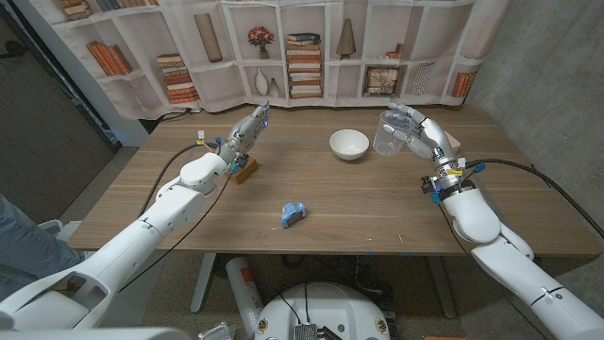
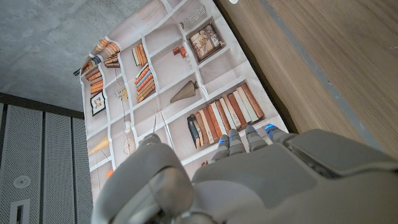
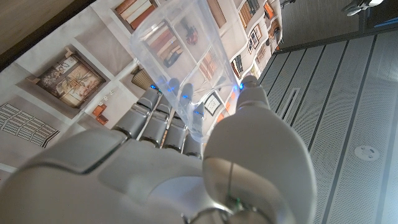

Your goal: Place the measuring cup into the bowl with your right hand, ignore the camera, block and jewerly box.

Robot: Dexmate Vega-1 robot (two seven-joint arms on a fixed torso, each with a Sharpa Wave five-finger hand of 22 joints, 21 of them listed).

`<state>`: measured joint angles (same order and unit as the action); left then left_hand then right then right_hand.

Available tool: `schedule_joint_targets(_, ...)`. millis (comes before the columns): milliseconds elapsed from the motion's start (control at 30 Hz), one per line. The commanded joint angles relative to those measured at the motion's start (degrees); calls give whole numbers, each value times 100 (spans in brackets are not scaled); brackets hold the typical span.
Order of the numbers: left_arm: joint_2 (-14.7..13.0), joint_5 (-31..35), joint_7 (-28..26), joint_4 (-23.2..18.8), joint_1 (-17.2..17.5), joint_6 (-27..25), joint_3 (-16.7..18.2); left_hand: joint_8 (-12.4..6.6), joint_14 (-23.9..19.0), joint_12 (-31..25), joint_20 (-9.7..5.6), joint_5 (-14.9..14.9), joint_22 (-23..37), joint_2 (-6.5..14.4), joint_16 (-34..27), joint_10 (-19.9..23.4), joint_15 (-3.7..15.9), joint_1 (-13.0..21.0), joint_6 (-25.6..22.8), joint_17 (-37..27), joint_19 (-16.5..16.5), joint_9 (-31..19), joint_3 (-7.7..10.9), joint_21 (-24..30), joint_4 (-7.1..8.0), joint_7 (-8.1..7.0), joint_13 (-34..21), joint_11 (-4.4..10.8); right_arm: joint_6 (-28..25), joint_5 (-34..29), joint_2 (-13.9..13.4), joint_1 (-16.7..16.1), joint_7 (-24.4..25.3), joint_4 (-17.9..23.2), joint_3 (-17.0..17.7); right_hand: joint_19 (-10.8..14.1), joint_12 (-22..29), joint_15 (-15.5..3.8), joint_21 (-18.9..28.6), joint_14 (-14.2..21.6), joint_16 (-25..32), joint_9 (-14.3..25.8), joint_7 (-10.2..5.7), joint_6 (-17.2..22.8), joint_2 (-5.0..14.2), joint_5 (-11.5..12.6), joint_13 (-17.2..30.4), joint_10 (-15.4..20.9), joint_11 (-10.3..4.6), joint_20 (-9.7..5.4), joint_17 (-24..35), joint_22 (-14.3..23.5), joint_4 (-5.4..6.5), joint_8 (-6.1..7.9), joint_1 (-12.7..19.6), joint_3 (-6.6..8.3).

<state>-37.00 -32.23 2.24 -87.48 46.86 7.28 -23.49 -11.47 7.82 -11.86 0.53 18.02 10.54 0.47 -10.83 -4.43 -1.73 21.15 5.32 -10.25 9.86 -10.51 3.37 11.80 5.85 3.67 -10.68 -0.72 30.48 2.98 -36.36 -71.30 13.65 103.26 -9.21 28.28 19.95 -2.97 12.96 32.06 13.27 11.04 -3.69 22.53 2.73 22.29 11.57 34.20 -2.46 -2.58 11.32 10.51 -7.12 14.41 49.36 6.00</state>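
Right hand [image 1: 422, 134] is raised above the desk [image 1: 377, 203] with its fingers [image 3: 163, 115] and thumb clamped on the clear measuring cup [image 1: 392, 132]. The right wrist view confirms the grip: the cup [image 3: 177, 59] sits between the fingers on one side and the thumb on the other, its transparent wall showing the bookshelf backdrop [image 1: 311, 47] through it. The cup is off the desk surface, held in the air just beside the white bowl [image 1: 348, 144], on the robot's right of it and not yet over its opening.

Left hand [image 1: 247, 132] stands at the far left of the desk with its fingers extended and holding nothing; the left wrist view shows its back [image 2: 261, 180] and straight fingers against the backdrop. A wooden block [image 1: 244, 171] lies just under the left forearm, and a small blue object [image 1: 292, 215] lies near the front middle of the desk; both are well apart from the bowl and play no part.

Assessment: the lift is complete and the transfer is in hand. The next move calls for carrying the cup sideways toward the robot's left until it is above the bowl, lowering it inside the rim, then parting the fingers. The bowl looks only a little wider than the cup, so alignment should be checked before release.
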Motion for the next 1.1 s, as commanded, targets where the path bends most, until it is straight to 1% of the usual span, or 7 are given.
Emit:
schedule_joint_targets(33, 5, -30, -31, -24, 69, 106, 60, 12, -27, 9, -34, -6, 7, 63, 2, 18, -4, 21, -12, -26, 135, -23, -32, 4, 4, -5, -13, -12, -86, 51, -56, 254, -21, -70, -121, 63, -14, -583, 13, 73, -34, 23, -16, 59, 27, -30, 12, 204, -153, -362, 13, 29, -15, -20, 24, 11)
schedule_joint_targets(333, -27, -33, -66, -107, 130, 128, 96, 12, -32, 9, -48, -7, 7, 70, 1, 21, -2, 27, -14, -26, 131, -23, -42, 5, 2, -2, -13, -7, -62, -33, -44, 452, 18, -164, -226, 82, -17, -587, 14, 101, -32, 24, -24, 92, 35, -46, 14, 222, -149, -366, 15, 30, -13, -19, 30, 11)
schedule_joint_targets(667, -43, -14, -67, -163, 146, 119, 84, 16, -23, 11, -74, -9, 7, 78, 5, 18, -7, 33, -6, -26, 157, -23, -51, -4, 1, -2, -13, -16, -69, 37, -48, 589, -22, -226, -323, 97, -19, -610, 11, 125, -37, 24, -32, 121, 45, -69, 21, 247, -161, -379, 17, 31, -10, -25, 39, 11)
schedule_joint_targets(800, -52, -9, -95, -209, 180, 117, 91, 17, -26, 11, -73, -9, 7, 81, 4, 17, -6, 36, -5, -26, 163, -23, -55, -6, 0, -2, -13, -17, -105, 74, -52, 660, -56, -256, -374, 104, -16, -610, 10, 134, -39, 25, -27, 139, 47, -78, 24, 266, -136, -381, 17, 31, -10, -25, 42, 11)
schedule_joint_targets(1000, -102, 7, -150, -324, 238, 72, 109, 16, -25, 11, -75, -10, 7, 86, 5, 18, -11, 40, -8, -26, 165, -23, -61, -7, -1, 4, -13, -11, -119, 62, -39, 755, -52, -298, -444, 115, -22, -618, 10, 143, -42, 25, -36, 154, 51, -89, 25, 268, -160, -384, 18, 31, -10, -28, 48, 11)
schedule_joint_targets(1033, -109, 8, -155, -339, 245, 64, 111, 16, -26, 11, -74, -11, 7, 87, 4, 18, -12, 41, -7, -26, 165, -23, -62, -6, -1, 4, -13, -10, -123, 63, -41, 773, -59, -308, -457, 116, -21, -615, 9, 144, -44, 25, -34, 156, 52, -92, 25, 275, -185, -382, 18, 31, -10, -29, 49, 11)
schedule_joint_targets(1100, -120, 7, -160, -365, 262, 59, 116, 15, -26, 11, -77, -11, 7, 88, 5, 19, -11, 42, -11, -26, 163, -23, -64, -5, -1, 3, -13, -8, -139, 81, -36, 809, -71, -327, -483, 117, -24, -615, 8, 145, -46, 25, -39, 156, 53, -96, 25, 275, -170, -381, 19, 31, -9, -33, 50, 10)
